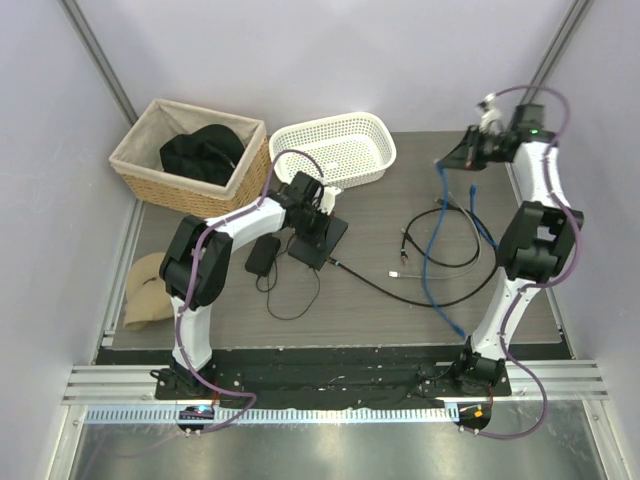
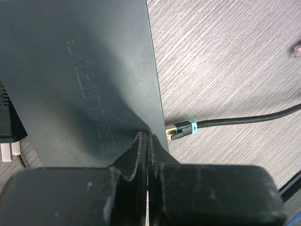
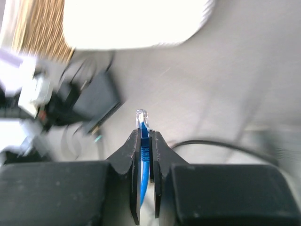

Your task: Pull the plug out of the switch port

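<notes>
The switch (image 1: 325, 245) lies left of centre on the bench (image 1: 385, 200), just in front of the white basket (image 1: 375, 140), with the power adapter (image 1: 263, 255) just beside its left edge and the wicker basket (image 1: 130, 160) in the far left corner. To its right is bare bench, then loose loops of black cable (image 1: 380, 285) and blue cable (image 1: 428, 262). It is a flat matte-black box with raised lettering on top. A gold-tipped plug (image 2: 181, 129) (teal band behind the tip) meets its long edge; whether it is seated cannot be told. The left fingers (image 2: 133, 157) are pressed together over that edge. The right fingers (image 3: 127, 155), raised over the far right corner, clamp the blue cable below its clear plug (image 3: 142, 116).
</notes>
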Controlling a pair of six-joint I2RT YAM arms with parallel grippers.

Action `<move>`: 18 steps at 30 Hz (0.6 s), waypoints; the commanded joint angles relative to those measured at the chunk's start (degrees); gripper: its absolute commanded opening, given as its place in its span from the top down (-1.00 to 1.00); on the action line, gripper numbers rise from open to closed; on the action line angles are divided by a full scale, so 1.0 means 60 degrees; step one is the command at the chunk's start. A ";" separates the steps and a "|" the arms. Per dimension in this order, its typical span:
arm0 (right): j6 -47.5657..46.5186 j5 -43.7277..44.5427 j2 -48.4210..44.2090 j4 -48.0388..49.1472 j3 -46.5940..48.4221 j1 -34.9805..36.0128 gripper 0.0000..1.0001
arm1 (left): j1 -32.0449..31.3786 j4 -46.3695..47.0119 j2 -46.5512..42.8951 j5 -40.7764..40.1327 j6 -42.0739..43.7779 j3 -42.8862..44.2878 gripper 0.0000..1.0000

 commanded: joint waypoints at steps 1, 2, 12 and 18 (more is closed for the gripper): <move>0.0672 0.0582 -0.0056 0.0698 0.1958 -0.1011 0.98 | -0.0090 -0.0835 0.0740 -0.0696 0.0309 -0.0219 1.00; 0.0908 0.0642 0.0033 0.0889 0.2269 -0.1143 0.97 | -0.0119 -0.0836 0.0740 -0.0682 0.0324 -0.0146 1.00; 0.4161 0.1726 0.1365 0.3993 0.4557 -0.1876 0.97 | -0.0178 -0.0836 0.0433 -0.0711 0.0427 -0.0335 1.00; 0.4338 0.2034 0.1732 0.4099 0.3285 -0.1657 0.97 | -0.0178 -0.0763 0.0212 -0.0652 0.0441 -0.0716 1.00</move>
